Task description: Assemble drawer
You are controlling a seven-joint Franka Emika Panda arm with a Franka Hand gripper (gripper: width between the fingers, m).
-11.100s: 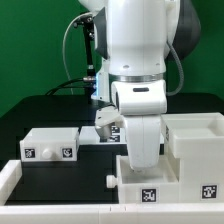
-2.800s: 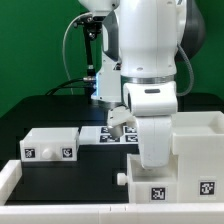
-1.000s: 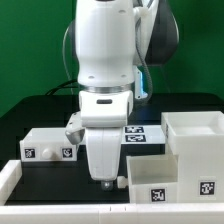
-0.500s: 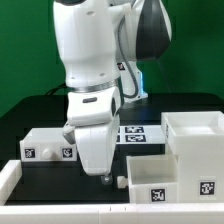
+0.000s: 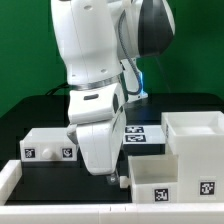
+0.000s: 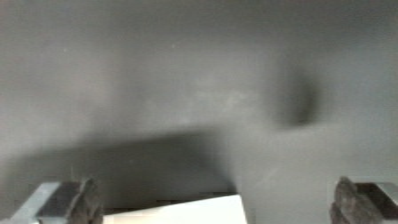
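My arm (image 5: 95, 60) hunches low, wrist tipped over, gripper (image 5: 109, 178) pointing down. Both fingers (image 6: 63, 203) stand far apart, holding nothing; from outside the tips look dark, probably hovering.

The arm (image 5: 92, 45) is all glossy white shells, rounded like fat tubes. Just above the wrist casing (image 5: 97, 135) a silver metal band (image 5: 95, 90) rings it. Well above that casing sits a black joint cap (image 5: 155, 28), and a black cable (image 5: 133, 78) curves behind. Below the casing, the fingers (image 6: 61, 200) are dull grey metal.
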